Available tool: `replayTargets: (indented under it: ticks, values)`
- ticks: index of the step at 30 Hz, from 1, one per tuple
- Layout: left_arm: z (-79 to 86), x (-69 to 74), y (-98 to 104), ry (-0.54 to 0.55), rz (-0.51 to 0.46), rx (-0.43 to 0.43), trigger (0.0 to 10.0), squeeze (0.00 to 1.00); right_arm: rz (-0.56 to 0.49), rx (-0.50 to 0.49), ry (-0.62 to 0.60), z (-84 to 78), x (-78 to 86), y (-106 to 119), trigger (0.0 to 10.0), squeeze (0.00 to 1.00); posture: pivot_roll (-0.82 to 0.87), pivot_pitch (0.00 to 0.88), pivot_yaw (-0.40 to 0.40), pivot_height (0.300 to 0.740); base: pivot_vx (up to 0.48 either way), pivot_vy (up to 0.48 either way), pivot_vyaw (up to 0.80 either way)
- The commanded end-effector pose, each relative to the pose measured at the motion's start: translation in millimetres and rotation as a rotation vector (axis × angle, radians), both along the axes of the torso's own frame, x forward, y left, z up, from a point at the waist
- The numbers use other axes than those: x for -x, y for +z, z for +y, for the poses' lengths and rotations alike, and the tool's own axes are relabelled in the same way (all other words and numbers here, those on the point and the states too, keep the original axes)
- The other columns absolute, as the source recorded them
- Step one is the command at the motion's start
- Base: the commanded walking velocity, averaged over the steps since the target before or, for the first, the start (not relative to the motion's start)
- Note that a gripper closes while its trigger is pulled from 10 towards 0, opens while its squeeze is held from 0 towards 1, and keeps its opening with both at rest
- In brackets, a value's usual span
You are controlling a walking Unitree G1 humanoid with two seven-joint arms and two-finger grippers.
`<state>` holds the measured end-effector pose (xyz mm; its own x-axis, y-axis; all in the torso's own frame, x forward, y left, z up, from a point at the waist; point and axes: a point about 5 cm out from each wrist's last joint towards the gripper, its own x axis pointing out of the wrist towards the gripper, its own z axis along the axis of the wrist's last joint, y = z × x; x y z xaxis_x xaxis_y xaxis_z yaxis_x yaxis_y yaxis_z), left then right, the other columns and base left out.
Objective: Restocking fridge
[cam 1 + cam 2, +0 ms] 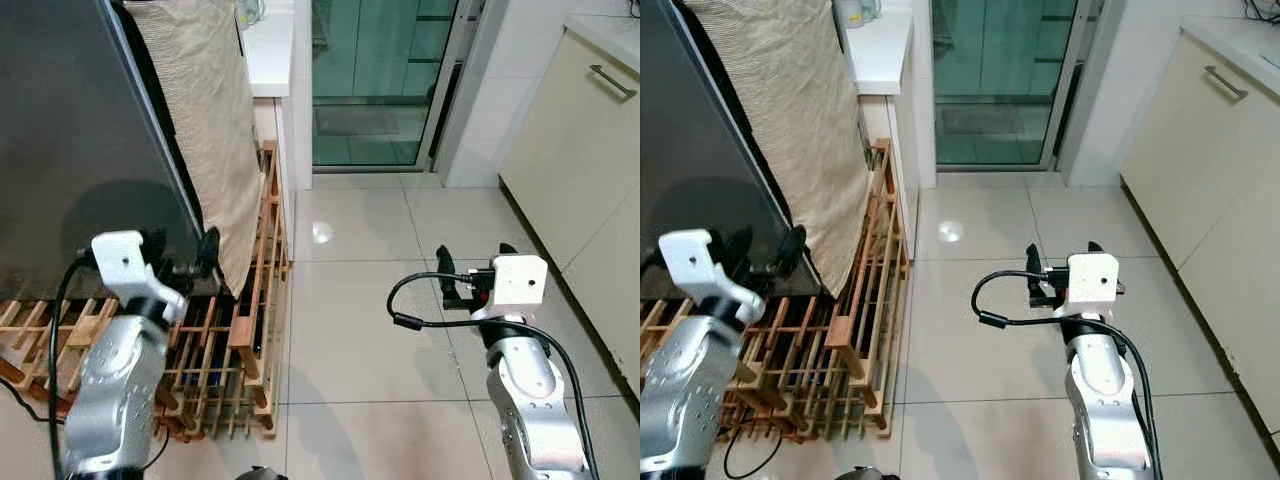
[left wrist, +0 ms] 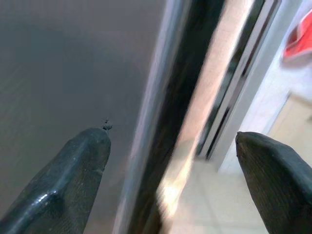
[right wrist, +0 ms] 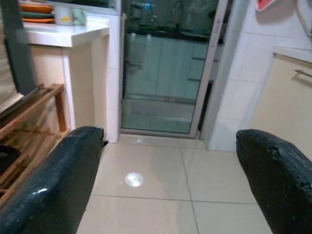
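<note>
The fridge's dark grey door (image 1: 70, 150) fills the upper left. My left gripper (image 1: 185, 262) is raised at the door's right edge, low down and open. In the left wrist view its two black fingers (image 2: 73, 170) straddle the silver door edge (image 2: 151, 122), one finger in front of the grey face, the other out past the edge. Whether they touch the door I cannot tell. My right gripper (image 1: 472, 268) is held out over the tiled floor (image 1: 370, 260), open and holding nothing; in the right wrist view its fingers (image 3: 58, 185) frame the room ahead.
A beige cloth (image 1: 200, 120) hangs beside the fridge over a wooden slatted rack (image 1: 250, 330). A white counter (image 1: 270, 50) with dishes stands behind it. A glass sliding door (image 1: 375, 80) lies straight ahead, and cream cabinets (image 1: 580, 160) line the right side.
</note>
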<state>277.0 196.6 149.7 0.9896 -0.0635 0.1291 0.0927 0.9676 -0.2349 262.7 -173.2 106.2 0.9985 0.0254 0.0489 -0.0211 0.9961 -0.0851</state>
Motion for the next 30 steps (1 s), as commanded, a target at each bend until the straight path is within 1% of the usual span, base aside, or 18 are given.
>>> replayTargets:
  ticks: [1,2,6,8,13,15,17,18,19,20,22,23,24,25,26,27,28,30]
  values:
    - [-8.3,-6.6,5.5,-0.017,-0.011,0.024,10.0,0.00,-0.014,-0.008,0.040,6.8,-3.8,2.7,10.0,0.00,-0.07,0.000,0.043,0.740,0.000,0.000,0.00]
    - [-12.0,-8.4,10.5,-0.029,-0.027,0.033,10.0,0.00,-0.011,-0.013,0.054,8.3,-4.6,2.6,10.0,0.00,-0.07,0.000,0.043,0.740,0.000,0.000,0.00]
    - [-16.2,-9.7,16.4,-0.047,-0.041,0.044,10.0,0.00,-0.004,-0.012,0.061,8.2,-5.4,1.8,10.0,0.00,-0.08,0.000,0.053,0.740,0.000,0.000,0.00]
    - [-21.8,-12.2,25.0,-0.062,-0.065,0.047,10.0,0.00,0.008,-0.015,0.061,6.8,-7.2,0.0,10.0,0.00,-0.08,0.000,0.053,0.740,0.000,0.000,0.00]
    - [-26.6,-16.9,32.7,-0.060,-0.083,0.056,10.0,0.00,0.014,-0.012,0.070,7.7,-9.8,-1.1,10.0,0.00,-0.08,0.000,0.055,0.740,0.000,0.000,0.00]
    - [-26.4,-20.0,33.0,-0.031,-0.070,0.035,10.0,0.00,0.016,-0.011,0.073,7.8,-11.0,-1.3,10.0,0.00,-0.08,0.000,0.052,0.740,0.000,0.000,0.00]
    - [-25.3,-29.2,31.5,0.039,-0.036,-0.003,10.0,0.00,0.020,-0.010,0.075,8.1,-13.1,-1.8,10.0,0.00,-0.07,0.000,0.050,0.740,0.000,0.000,0.00]
    - [-25.3,-29.2,31.5,0.039,-0.036,-0.003,10.0,0.00,0.020,-0.010,0.075,8.1,-13.1,-1.8,10.0,0.00,-0.07,0.000,0.050,0.740,0.000,0.000,0.00]
    - [-30.3,-38.9,32.2,0.056,-0.031,-0.011,10.0,0.00,0.021,-0.009,0.079,9.2,-14.3,-2.3,10.0,0.00,-0.07,0.000,0.045,0.740,0.000,0.000,0.00]
    - [-35.8,-44.8,34.0,0.046,-0.037,-0.015,10.0,0.00,0.024,-0.008,0.083,10.3,-14.9,-2.8,10.0,0.00,-0.07,0.000,0.045,0.740,0.000,0.000,0.00]
    - [-39.5,-48.6,35.3,0.038,-0.042,-0.018,10.0,0.00,0.025,-0.007,0.086,11.1,-15.5,-3.1,10.0,0.00,-0.07,0.000,0.043,0.740,0.000,0.000,0.00]
    - [-53.1,-60.6,37.7,-0.010,-0.037,-0.033,10.0,0.00,0.024,-0.008,0.092,13.0,-16.6,-2.5,10.0,0.00,-0.07,0.000,0.043,0.740,0.000,0.000,0.00]
    - [-59.9,-65.2,37.0,-0.040,-0.024,-0.046,10.0,0.00,0.022,-0.008,0.094,13.6,-17.1,-2.0,10.0,0.00,-0.07,0.000,0.043,0.740,0.000,0.000,0.00]
    - [-71.8,-71.6,34.2,-0.098,-0.002,-0.064,10.0,0.00,0.021,-0.008,0.096,14.0,-18.1,-1.5,10.0,0.00,-0.07,0.000,0.043,0.740,0.000,0.000,0.00]
    - [-79.1,-75.2,32.1,-0.135,0.013,-0.076,10.0,0.00,0.020,-0.008,0.097,14.3,-19.0,-1.1,10.0,0.00,-0.08,0.000,0.044,0.740,0.000,0.000,0.00]
    - [-79.1,-75.2,32.1,-0.135,0.013,-0.076,10.0,0.00,0.020,-0.008,0.097,14.3,-19.0,-1.1,10.0,0.00,-0.08,0.000,0.044,0.740,0.000,0.000,0.00]
    - [-88.3,-79.9,27.8,-0.175,0.037,-0.093,10.0,0.00,0.018,-0.008,0.098,14.8,-20.2,-0.7,10.0,0.00,-0.08,0.000,0.044,0.740,0.000,0.000,0.00]
    - [-105.0,-86.2,20.5,-0.233,0.080,-0.088,10.0,0.00,0.014,-0.008,0.100,16.1,-22.4,0.6,10.0,0.00,-0.09,0.000,0.049,0.740,0.000,0.000,0.00]
